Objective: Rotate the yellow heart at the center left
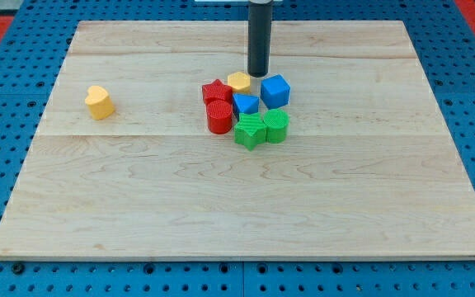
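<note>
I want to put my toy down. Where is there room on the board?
The whole bottom half of the board is bare, and so is the right side. The gap between the yellow heart and the red star is free too. It is crowded around my tip.

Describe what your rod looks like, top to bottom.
It is a plain, straight cylinder, dark grey to black, smooth and matte, with no markings or cables showing. A slightly wider collar sits at the view's top edge. My tip ends flat and blunt.

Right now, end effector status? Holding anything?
No gripper: my tip holds nothing, just to the right of the yellow block in the cluster, far right of the yellow heart.
</note>
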Robot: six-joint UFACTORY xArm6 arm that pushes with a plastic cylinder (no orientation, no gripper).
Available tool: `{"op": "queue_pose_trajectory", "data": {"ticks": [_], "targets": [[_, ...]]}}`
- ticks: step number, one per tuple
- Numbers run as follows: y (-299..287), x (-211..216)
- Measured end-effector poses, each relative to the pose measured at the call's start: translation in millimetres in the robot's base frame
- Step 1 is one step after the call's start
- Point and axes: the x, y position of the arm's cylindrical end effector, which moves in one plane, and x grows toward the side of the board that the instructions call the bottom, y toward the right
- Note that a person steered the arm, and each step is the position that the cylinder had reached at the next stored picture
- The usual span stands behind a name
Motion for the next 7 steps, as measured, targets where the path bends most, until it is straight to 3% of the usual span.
{"op": "queue_pose_trajectory", "data": {"ticks": [1, 2, 3, 4, 5, 7], "targets": [[-22.5, -8.1], [-165.9, -40.5], [-284.1, 14.2], [-278.5, 86.5], [-253.1, 87.9], [-245.8, 30.9]]}}
